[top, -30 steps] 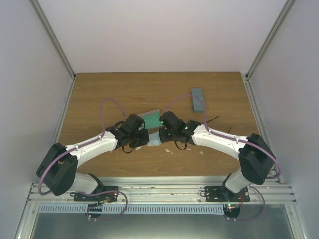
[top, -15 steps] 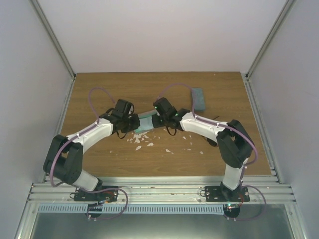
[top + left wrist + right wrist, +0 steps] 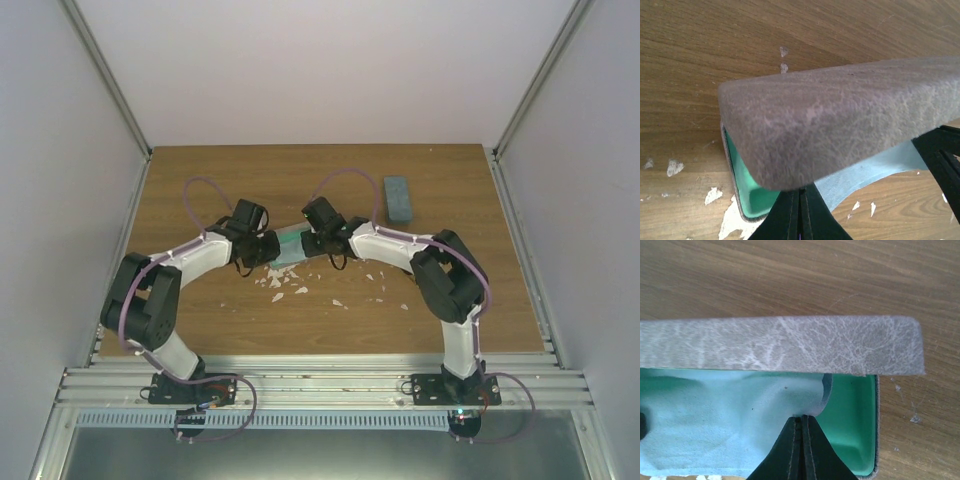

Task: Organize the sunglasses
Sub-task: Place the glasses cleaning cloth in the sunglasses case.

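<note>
We held the left gripper [image 3: 800, 215] and the right gripper [image 3: 801, 440], jaws together, at opposite ends of the open case [image 3: 855, 425] with its cloth [image 3: 730, 415], could not see the sunglasses, and judged the cloth needed pressing down next.

The case [image 3: 780, 345] runs off the left edge in the right wrist view, and off the right edge in the left. The cloth [image 3: 715, 425] hides most of its floor. From above, the left claw [image 3: 270, 252] and right claw [image 3: 304, 245] are too small to read.
</note>
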Motion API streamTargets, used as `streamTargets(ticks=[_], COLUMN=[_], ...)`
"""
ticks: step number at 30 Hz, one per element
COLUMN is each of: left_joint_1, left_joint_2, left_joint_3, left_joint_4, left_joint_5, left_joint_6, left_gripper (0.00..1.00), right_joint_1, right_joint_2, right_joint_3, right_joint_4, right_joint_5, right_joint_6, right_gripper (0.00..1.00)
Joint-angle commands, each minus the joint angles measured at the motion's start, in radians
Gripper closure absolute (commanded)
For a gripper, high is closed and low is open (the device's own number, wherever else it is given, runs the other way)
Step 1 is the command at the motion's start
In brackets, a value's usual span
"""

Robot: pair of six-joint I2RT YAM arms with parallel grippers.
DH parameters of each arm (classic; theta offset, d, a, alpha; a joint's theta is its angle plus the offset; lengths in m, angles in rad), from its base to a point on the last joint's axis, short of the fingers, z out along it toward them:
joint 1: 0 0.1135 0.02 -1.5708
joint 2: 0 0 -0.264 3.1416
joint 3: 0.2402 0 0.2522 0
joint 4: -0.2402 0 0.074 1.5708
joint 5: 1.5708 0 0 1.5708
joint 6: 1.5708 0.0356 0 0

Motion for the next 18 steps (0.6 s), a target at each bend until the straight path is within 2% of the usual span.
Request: streamTargets(ticks=[1, 18], left_joint_1=[0.008, 0.010], left_joint_2=[0.028, 0.082], left_joint_3=[0.029, 0.036], left_joint_4=[0.060, 0.054], left_joint_5=[0.016, -0.006], left_joint_6=[0.021, 0.039], left_gripper=[1.00, 1.00], right_joint_1=[-0.013, -0.024], right_joint_2=[0.032, 0.072], right_joint_3=[0.027, 0.033], right_joint_4=[0.026, 0.017], right_joint_5=[0.008, 0.010], right_joint_6=[-0.019, -0.009], right_gripper=[1.00, 1.00])
